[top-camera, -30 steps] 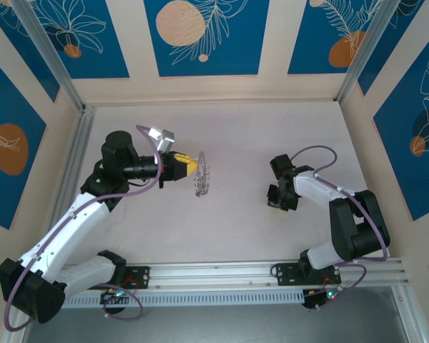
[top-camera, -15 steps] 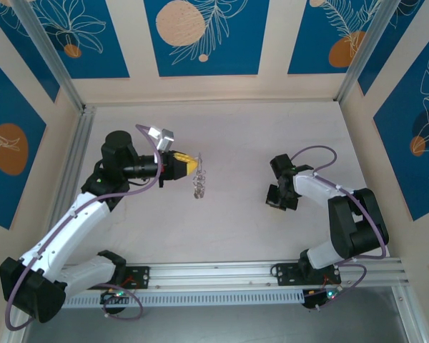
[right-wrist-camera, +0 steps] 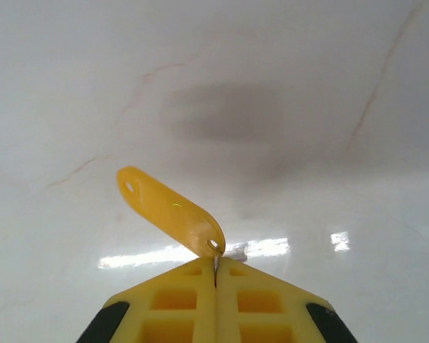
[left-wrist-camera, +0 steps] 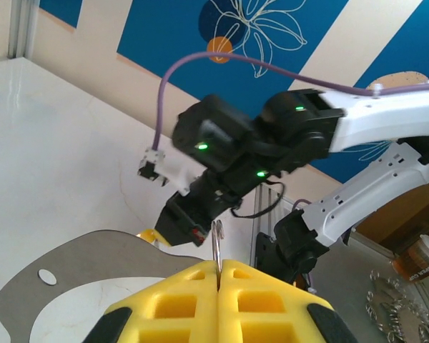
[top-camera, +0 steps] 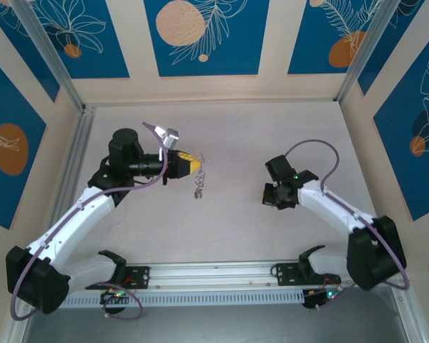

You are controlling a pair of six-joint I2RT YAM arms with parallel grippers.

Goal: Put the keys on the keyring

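Left wrist view: the left pincer (left-wrist-camera: 218, 267) is clamped shut on the thin keyring (left-wrist-camera: 217, 243), holding it edge-on toward the right arm (left-wrist-camera: 386, 118), presumably for threading. The right pincer (right-wrist-camera: 215, 267), likewise closed, pinches the yellow-orange key (right-wrist-camera: 170, 211) by its end; the key juts up-left of the tips. Only surface (top-camera: 236, 136) lies between the well-separated pincers.

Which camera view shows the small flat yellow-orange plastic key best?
The right wrist view: the yellow-orange key shows whole and close, held at its end by the right tool. In the other two views it is too small to tell.
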